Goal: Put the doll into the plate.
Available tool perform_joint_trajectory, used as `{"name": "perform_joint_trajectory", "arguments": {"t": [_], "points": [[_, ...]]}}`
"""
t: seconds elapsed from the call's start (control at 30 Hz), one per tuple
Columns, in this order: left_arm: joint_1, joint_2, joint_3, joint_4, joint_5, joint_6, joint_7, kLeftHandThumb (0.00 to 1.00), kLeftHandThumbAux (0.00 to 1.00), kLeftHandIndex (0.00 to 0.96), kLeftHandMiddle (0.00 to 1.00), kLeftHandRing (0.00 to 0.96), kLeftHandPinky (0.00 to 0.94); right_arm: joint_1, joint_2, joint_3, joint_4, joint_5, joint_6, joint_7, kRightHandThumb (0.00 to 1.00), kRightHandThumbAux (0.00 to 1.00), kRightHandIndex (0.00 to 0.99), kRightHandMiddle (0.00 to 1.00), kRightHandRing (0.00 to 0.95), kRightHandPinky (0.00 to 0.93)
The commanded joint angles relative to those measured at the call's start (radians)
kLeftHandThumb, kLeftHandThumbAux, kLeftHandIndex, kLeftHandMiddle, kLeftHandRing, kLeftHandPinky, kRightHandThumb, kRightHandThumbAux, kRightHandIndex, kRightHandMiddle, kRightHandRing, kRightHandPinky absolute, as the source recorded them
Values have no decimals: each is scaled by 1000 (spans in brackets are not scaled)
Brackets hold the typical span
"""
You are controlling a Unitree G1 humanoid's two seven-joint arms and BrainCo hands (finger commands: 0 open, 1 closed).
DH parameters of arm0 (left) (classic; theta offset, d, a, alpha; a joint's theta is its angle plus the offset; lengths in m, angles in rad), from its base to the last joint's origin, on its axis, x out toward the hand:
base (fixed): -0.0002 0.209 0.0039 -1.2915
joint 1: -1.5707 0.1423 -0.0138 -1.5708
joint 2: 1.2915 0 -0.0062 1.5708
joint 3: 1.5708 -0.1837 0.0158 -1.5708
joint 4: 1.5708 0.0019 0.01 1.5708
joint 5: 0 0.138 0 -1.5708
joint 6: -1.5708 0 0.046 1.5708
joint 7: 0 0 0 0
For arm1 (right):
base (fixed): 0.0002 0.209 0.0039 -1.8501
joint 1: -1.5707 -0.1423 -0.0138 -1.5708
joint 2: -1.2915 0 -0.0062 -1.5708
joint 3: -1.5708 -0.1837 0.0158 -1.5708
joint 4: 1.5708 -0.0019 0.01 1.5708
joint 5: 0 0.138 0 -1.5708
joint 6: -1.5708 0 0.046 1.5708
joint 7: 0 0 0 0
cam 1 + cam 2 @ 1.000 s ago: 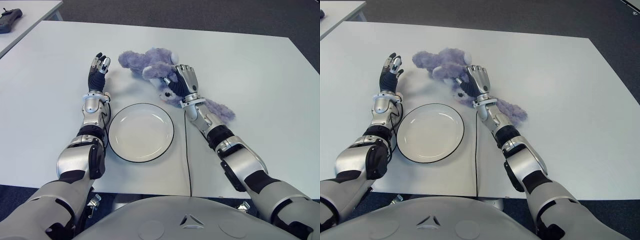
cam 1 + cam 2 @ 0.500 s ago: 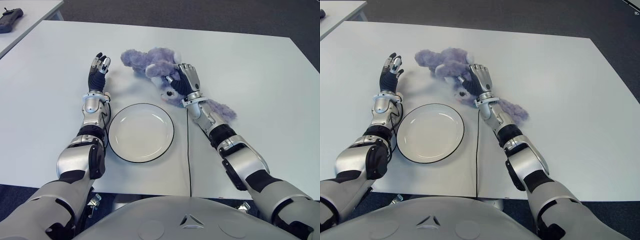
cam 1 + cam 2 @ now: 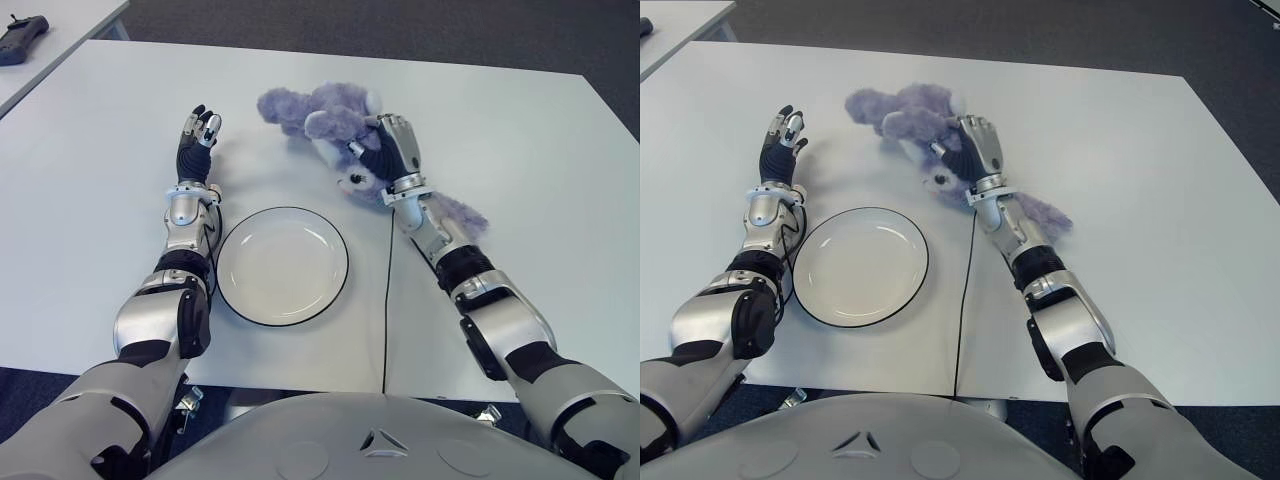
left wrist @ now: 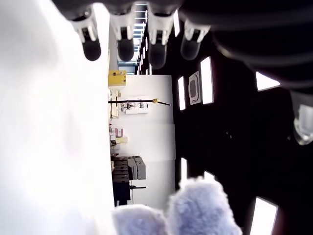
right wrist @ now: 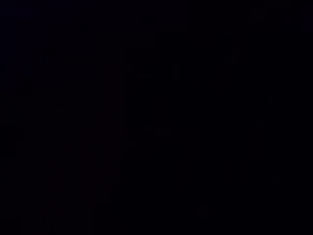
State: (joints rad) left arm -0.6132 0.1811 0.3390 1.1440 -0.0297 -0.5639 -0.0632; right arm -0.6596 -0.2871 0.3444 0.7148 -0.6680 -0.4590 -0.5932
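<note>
**Doll gripped, plate waiting**

Eye views: the right hand (image 3: pixel 392 150) has its fingers clamped on the purple doll (image 3: pixel 330 125), beyond the plate (image 3: pixel 283 264) — it should lift clear, then carry toward the centre. The left hand (image 3: pixel 196 140) shows left of the doll.

Left wrist view: fingers (image 4: pixel 91 45) straight, apart, empty.

Right wrist view: dark — nothing shows.

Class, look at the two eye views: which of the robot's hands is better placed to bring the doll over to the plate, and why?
Likely the right. The right hand is already closed over the purple doll, just beyond the plate and to its right. The left hand shows open beside the plate's left, holding nothing.
</note>
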Motion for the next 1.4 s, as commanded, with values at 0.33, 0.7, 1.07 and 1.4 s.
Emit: {"name": "perform_joint_trajectory", "arguments": {"t": [0.33,0.7,1.07,1.4], "points": [[263,-110,5,152,-22,18,14,0,343,99,106,32,0,47,-68,-72,-253,31,-28,59,511,684,741,848,859,854],[260,-113,0,153,-17,16,22,0,332,99,115,37,0,91,-90,-97,-386,35,-29,104,524,683,734,848,866,874],[258,-114,-7,155,-10,15,30,0,330,95,123,43,0,130,-98,-111,-465,58,-72,159,581,693,761,862,879,890],[256,-116,-10,156,-8,18,32,0,339,97,124,45,0,143,-107,-100,-501,75,-143,209,576,706,763,862,877,884]]}}
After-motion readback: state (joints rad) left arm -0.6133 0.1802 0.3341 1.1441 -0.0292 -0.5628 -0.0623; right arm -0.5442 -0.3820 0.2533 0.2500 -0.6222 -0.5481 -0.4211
